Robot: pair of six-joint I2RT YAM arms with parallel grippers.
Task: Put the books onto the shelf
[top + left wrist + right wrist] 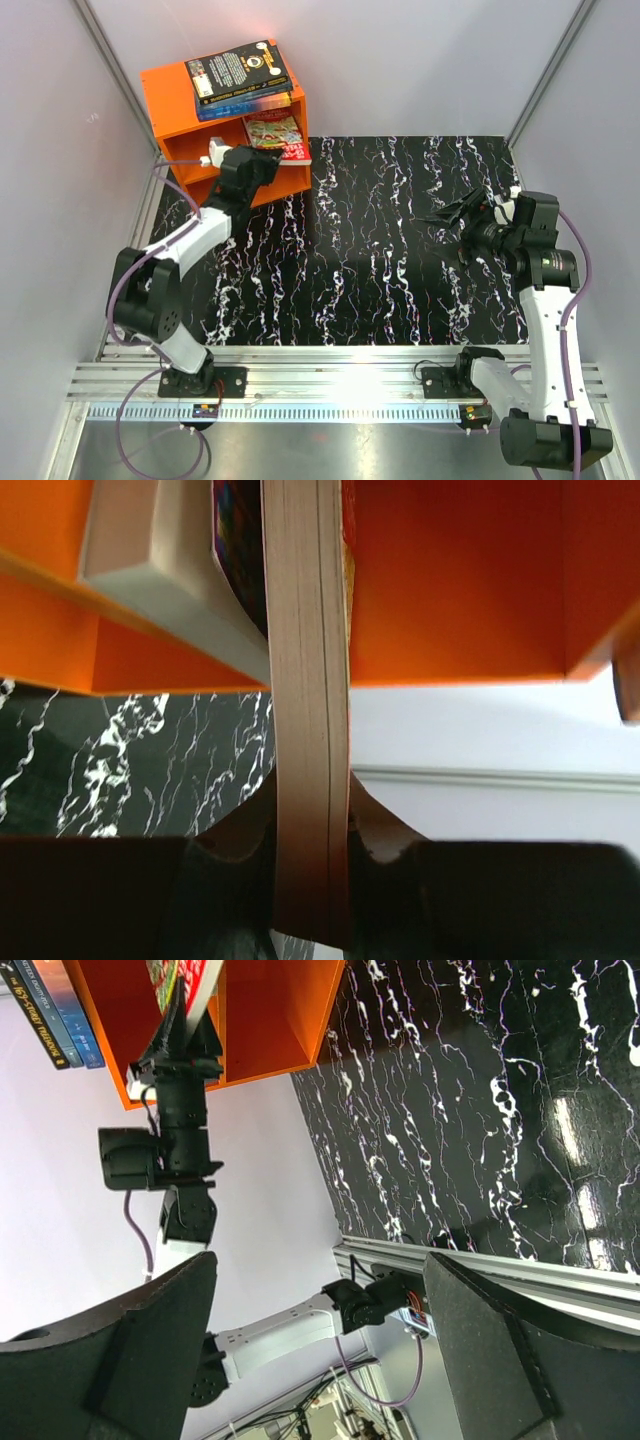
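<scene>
The orange shelf stands at the far left corner of the mat. A black book with yellow marks lies on its top, stacked on a blue book. My left gripper is shut on a red book whose far end is inside a shelf compartment. In the left wrist view the fingers pinch that book's page edge, and another book with a colourful cover leans beside it inside the shelf. My right gripper hangs open over the right of the mat, nothing between its fingers.
A black marbled mat covers the table. White walls close in at the back and both sides. An aluminium rail runs along the near edge with both arm bases on it.
</scene>
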